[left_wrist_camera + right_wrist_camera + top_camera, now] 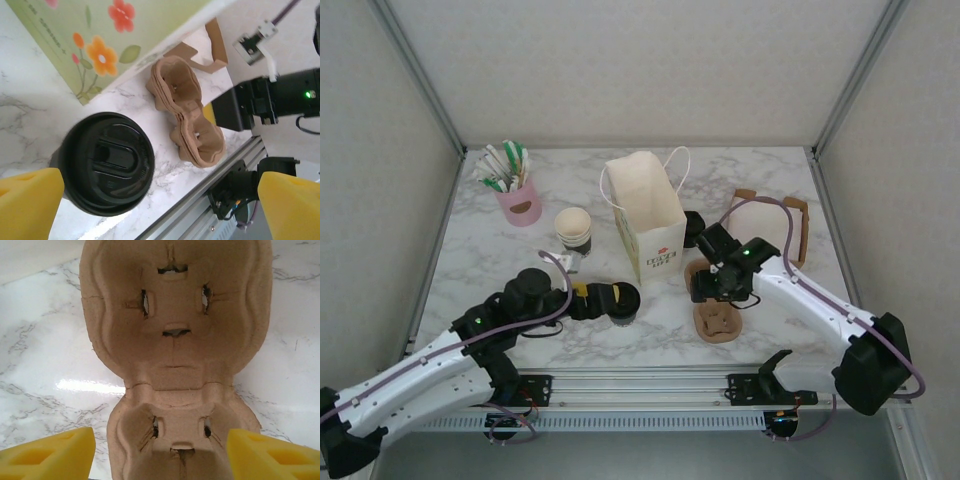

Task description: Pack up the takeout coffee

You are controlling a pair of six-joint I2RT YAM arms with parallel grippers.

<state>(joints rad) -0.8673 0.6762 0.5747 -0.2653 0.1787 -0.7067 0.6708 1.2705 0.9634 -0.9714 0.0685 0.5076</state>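
Your coffee [107, 170] stands upright on the table [470, 260], lid on. It is outside the bag [645, 215], just off the bag's near left corner and apart from it. The bag is upright with its mouth open upward and its flower print facing the coffee.

Your left gripper [160, 184] has its jaws wide apart with the coffee between them. The cup sits much closer to one yellow finger [27, 205] than to the other. Whether that finger touches the cup wall, you cannot tell.

Your right gripper [160, 452] hangs over the carrier [175, 340], which lies flat on the table off the bag's near right corner. Its jaws are apart and straddle one end well of the carrier. Marble shows between one finger [50, 455] and the carrier's edge. The other finger overlaps the rim in the wrist view, so you cannot tell contact there.

Just left of the bag stands a stack of lidless cups [573, 228], and farther left and back a pink cup [521, 203] full of utensils. A black cylinder [693, 225] sits just beside the bag's right wall.
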